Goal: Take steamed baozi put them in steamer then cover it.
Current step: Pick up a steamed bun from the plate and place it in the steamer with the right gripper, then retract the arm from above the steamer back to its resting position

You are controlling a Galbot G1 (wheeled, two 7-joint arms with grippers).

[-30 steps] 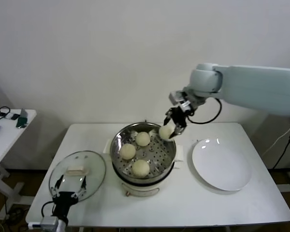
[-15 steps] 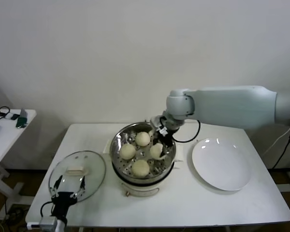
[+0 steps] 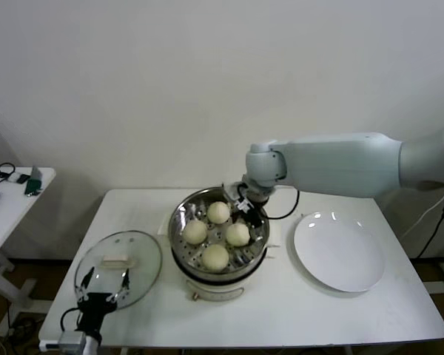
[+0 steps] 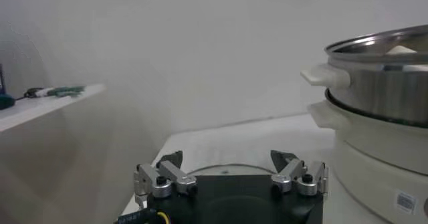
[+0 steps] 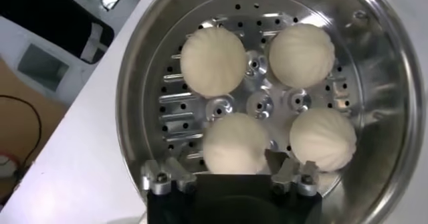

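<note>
Glass cover [image 3: 119,268] lies flat on the table [image 3: 355,314] at the near left, and the left gripper [image 3: 98,302] sits at its near edge, fingers spread wide, gripping nothing. Next over, the steamer [image 3: 180,222] has all four steamed baozi [image 5: 235,143] on its perforated tray. Right gripper [image 3: 247,212] hangs over the far right rim, jaws apart; one bun lies just below it, looks let go, though that's hard to confirm. White plate [image 3: 339,251] is off to its right.
</note>
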